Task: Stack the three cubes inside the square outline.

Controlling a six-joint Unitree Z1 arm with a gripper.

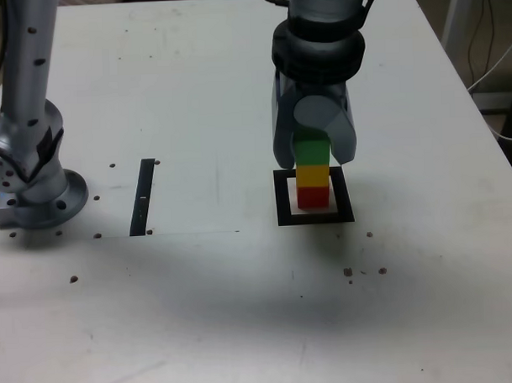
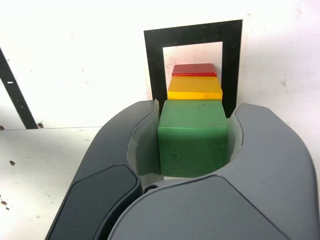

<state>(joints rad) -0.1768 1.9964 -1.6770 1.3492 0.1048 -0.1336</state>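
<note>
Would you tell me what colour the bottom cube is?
Red; the bottom cube shows best in the exterior view.

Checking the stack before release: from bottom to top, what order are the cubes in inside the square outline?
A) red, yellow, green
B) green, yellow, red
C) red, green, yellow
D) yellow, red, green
A: the red cube sits lowest in the square outline, the yellow cube on it, and the green cube on top, held by the gripper.

3 cubes [image 1: 313, 173] — stacked in 1 column inside the square outline [image 1: 282, 201]; narrow strip [image 1: 143, 196] on the table [image 1: 243, 310] — well apart, toward the exterior view's left.
</note>
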